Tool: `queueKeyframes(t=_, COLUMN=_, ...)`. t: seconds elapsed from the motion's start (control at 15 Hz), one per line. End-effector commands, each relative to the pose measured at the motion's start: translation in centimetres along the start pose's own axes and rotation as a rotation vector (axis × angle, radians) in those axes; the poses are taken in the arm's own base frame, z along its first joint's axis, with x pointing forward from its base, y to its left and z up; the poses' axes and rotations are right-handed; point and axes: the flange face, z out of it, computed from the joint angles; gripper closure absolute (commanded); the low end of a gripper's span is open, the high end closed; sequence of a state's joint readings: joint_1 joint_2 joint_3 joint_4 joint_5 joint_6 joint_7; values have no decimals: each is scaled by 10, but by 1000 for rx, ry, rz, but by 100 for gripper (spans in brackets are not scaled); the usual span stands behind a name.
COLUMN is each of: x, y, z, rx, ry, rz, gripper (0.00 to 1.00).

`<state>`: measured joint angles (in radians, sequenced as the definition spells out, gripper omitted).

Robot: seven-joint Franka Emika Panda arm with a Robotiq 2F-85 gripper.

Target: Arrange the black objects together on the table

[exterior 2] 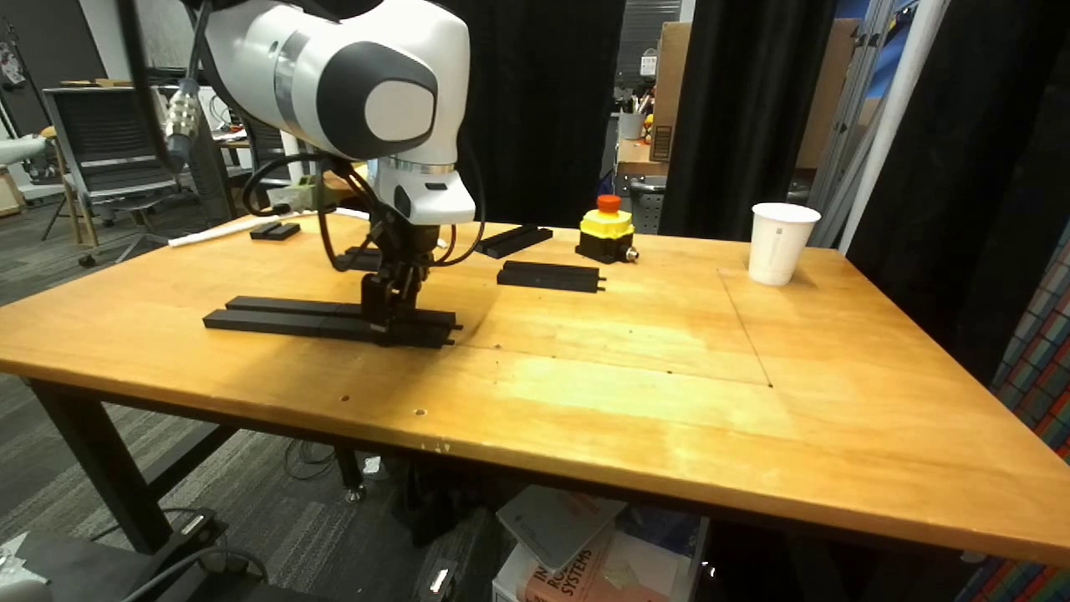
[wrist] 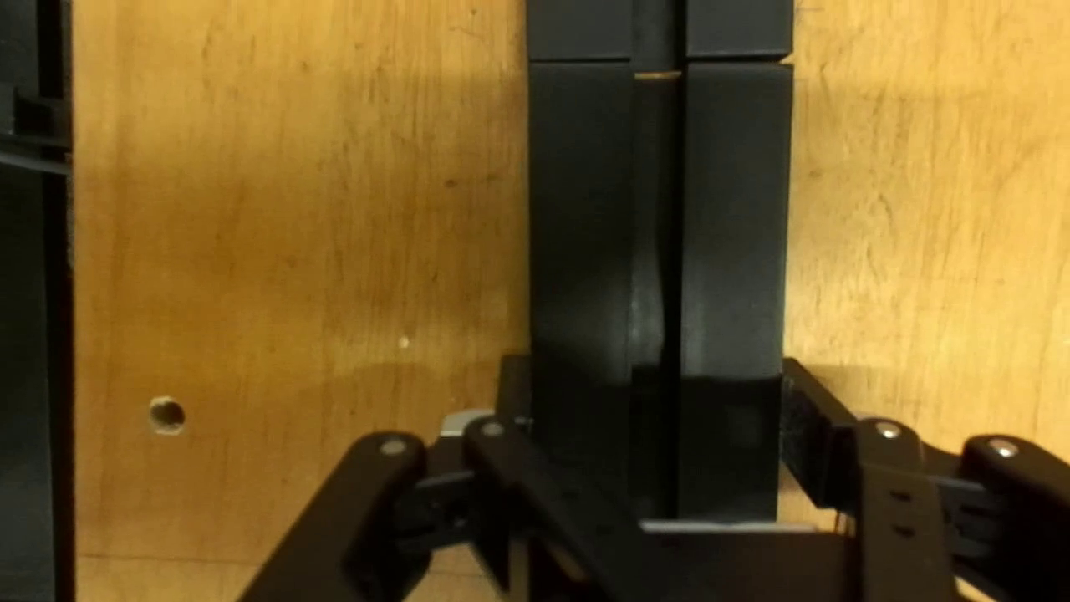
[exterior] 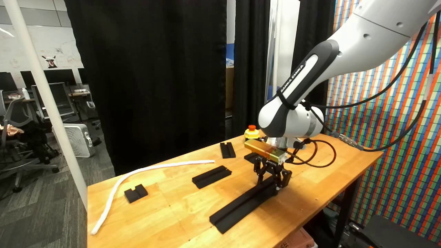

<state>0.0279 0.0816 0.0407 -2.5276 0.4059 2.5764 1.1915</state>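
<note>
On butcher-block surface [exterior 2: 635, 418], gripping a grooved black slab [wrist: 581, 251] across its width with end effector [wrist: 656, 389], likely to align it with adjoining slab [wrist: 581, 29]; hard to judge contact.

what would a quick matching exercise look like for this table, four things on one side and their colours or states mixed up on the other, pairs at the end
Things:
1. paper cup
2. stop button
3. white strip
4. tool

Colour or state:
A. lying in a long curve
B. shut on a black slab
C. white, standing upright on the table
D. red on top, yellow below

Right pairs:
1-C
2-D
3-A
4-B
</note>
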Motion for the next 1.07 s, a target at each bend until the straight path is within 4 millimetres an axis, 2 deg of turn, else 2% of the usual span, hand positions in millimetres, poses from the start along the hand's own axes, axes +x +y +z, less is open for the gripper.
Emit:
queueKeyframes(t=0.0, x=-7, y=-7, z=11, rx=3, ry=-36, rz=7, gripper=55)
queueKeyframes(t=0.13, x=-7, y=-8, z=11, rx=4, ry=-41, rz=10, gripper=55)
queueKeyframes(t=0.2, x=-7, y=-8, z=11, rx=-2, ry=-44, rz=20, gripper=19)
queueKeyframes(t=0.27, x=-7, y=-8, z=11, rx=2, ry=-43, rz=17, gripper=6)
queueKeyframes(t=0.33, x=-7, y=-9, z=10, rx=4, ry=-40, rz=16, gripper=1)
queueKeyframes(t=0.6, x=-8, y=-14, z=-2, rx=12, ry=-7, rz=-2, gripper=0)
queueKeyframes(t=1.0, x=-19, y=-38, z=-56, rx=-1, ry=136, rz=-107, gripper=0)
